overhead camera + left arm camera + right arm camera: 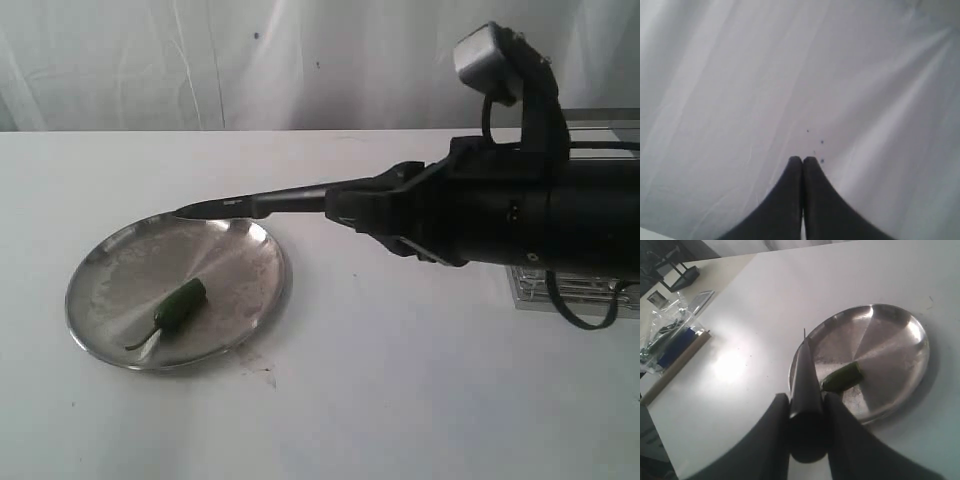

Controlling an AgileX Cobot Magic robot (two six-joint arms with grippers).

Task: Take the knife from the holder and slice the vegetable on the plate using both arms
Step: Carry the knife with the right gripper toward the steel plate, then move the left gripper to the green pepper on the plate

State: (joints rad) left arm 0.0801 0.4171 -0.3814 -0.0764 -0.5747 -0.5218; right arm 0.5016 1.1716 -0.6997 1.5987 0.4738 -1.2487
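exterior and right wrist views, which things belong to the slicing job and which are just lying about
Job: knife, pepper, plate, holder, right end effector.
Lying about: clear bag, black stand.

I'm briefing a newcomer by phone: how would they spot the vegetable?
Find the round steel plate on the white table. Inside it lies the vegetable, a small dark pepper with a thin stem. Green and stubby, unlike the slim black knife nearby.

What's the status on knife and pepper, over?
Right hand shut on slim black knife, tip near round steel plate rim. Left hand shut, empty. Small green pepper uncut. Nothing in the way.
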